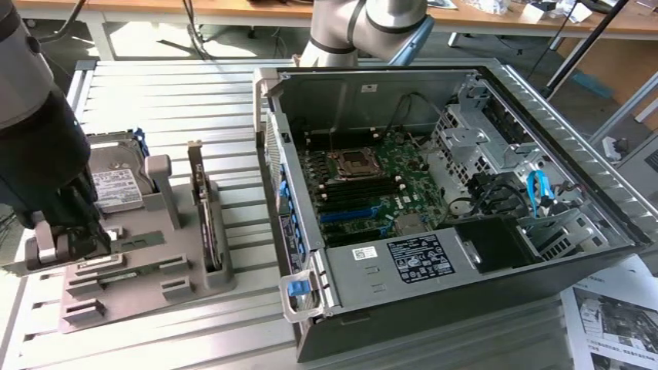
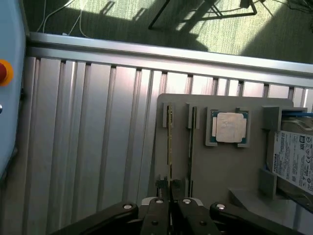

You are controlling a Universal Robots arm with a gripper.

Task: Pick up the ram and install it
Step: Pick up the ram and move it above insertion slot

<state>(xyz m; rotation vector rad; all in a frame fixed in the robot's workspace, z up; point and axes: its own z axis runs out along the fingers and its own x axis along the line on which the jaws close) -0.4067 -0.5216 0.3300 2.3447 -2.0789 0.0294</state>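
Observation:
The ram [image 2: 169, 147] is a thin green stick seen edge-on, held in my gripper above the grey holder tray [image 2: 215, 166]. My gripper [image 2: 170, 198] holds it near its middle, its two dark fingers [image 2: 157, 210] pressed together with the stick's edge between them. In the exterior view my gripper [image 1: 57, 250] hangs low over the tray [image 1: 196, 289] at the exterior view's left. The green stick [image 1: 119, 271] reaches out from it above the tray. The open computer case [image 1: 555, 116] with its motherboard [image 1: 370, 185] stands to the exterior view's right, apart from the gripper.
The tray holds a square silver processor chip [image 2: 230, 127], a hard drive [image 1: 115, 185] and a dark upright expansion card [image 1: 206, 223]. A ribbed metal table [image 1: 154, 92] carries everything. Papers [image 1: 617, 316] lie by the case. A red button [image 2: 2, 72] sits at the table's side.

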